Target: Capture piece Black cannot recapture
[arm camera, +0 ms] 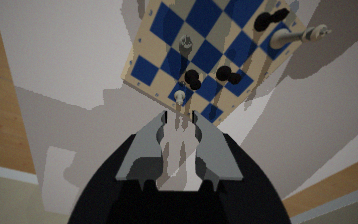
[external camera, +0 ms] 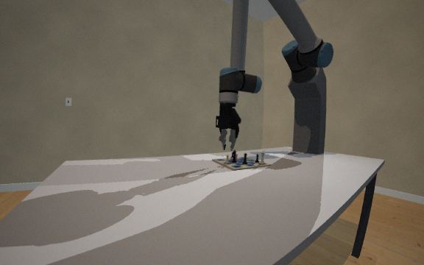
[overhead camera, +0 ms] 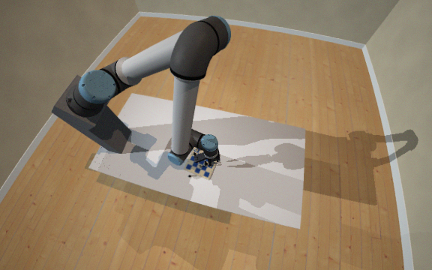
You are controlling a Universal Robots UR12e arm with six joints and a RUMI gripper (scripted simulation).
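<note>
A small blue-and-tan chessboard point(overhead camera: 211, 174) point(external camera: 232, 166) point(arm camera: 146, 69) lies on the white table point(overhead camera: 261, 187) point(external camera: 197, 221). In the wrist view a white pawn point(arm camera: 179, 95) stands on the board's near edge. Two black pieces point(arm camera: 193, 78) point(arm camera: 228, 75) stand just behind it, and a pale piece point(arm camera: 184, 43) stands further in. Another black piece point(arm camera: 269, 19) and a tall white piece point(arm camera: 300, 36) stand at the far right corner. My gripper point(overhead camera: 209, 160) point(external camera: 227, 146) point(arm camera: 179, 111) hangs above the board's near edge, right over the white pawn. Its fingers stand a little apart with nothing between them.
The arm's base point(overhead camera: 88, 116) point(external camera: 308, 121) stands at the table's far corner behind the board. The forearm point(overhead camera: 183, 112) comes down close beside the board. A small dark speck point(overhead camera: 190, 175) lies on the table by the board's corner.
</note>
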